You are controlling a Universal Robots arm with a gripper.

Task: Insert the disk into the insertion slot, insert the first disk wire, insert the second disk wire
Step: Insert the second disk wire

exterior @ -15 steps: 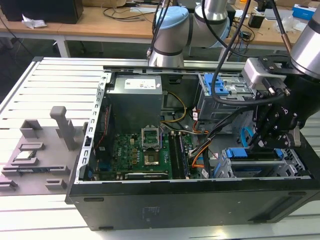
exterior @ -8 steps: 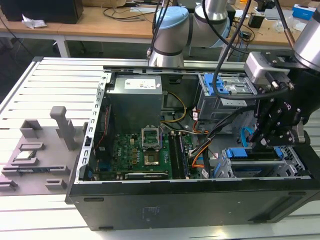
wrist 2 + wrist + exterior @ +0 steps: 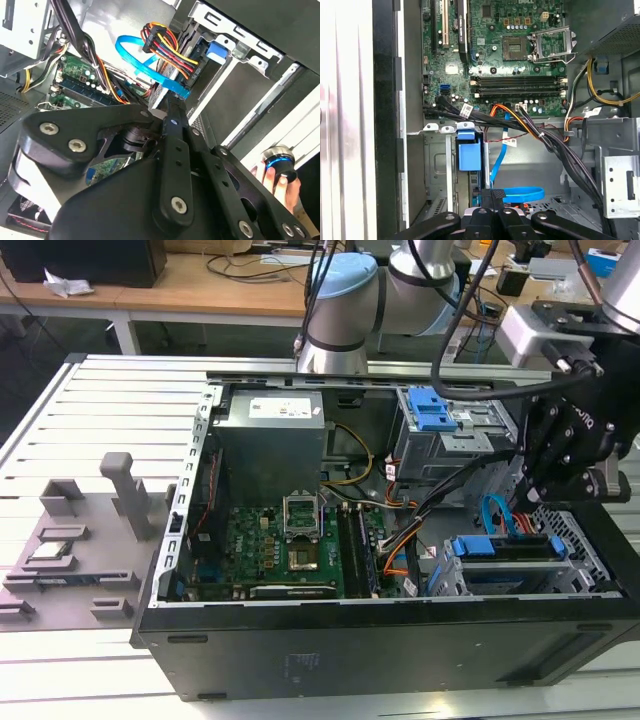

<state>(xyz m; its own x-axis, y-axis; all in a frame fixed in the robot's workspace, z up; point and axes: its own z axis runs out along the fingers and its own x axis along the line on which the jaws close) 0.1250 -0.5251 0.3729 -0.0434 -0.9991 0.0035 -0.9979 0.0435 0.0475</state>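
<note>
The disk (image 3: 508, 548), framed by its blue carrier, lies inside the insertion slot (image 3: 590, 540), a perforated silver cage at the exterior view's right. My black gripper (image 3: 528, 498) hangs just above the disk's end. In both wrist views its fingers are shut on the end of a flat blue wire (image 3: 150, 67) that loops beside the carrier's blue tab (image 3: 469, 152). The gripper (image 3: 174, 107) points at the disk's edge. A bundle of red, yellow and black wires (image 3: 170, 50) runs to that same edge. The gripper (image 3: 492, 196) stands next to the blue wire's loop (image 3: 522, 194).
The open computer case holds a green motherboard (image 3: 290, 540), a grey power supply (image 3: 270, 440) and a taller grey bay with a blue latch tab (image 3: 435, 420). Black cable bundles (image 3: 520, 127) cross beside the slot. A person's hand (image 3: 277, 175) holds a round device outside the case.
</note>
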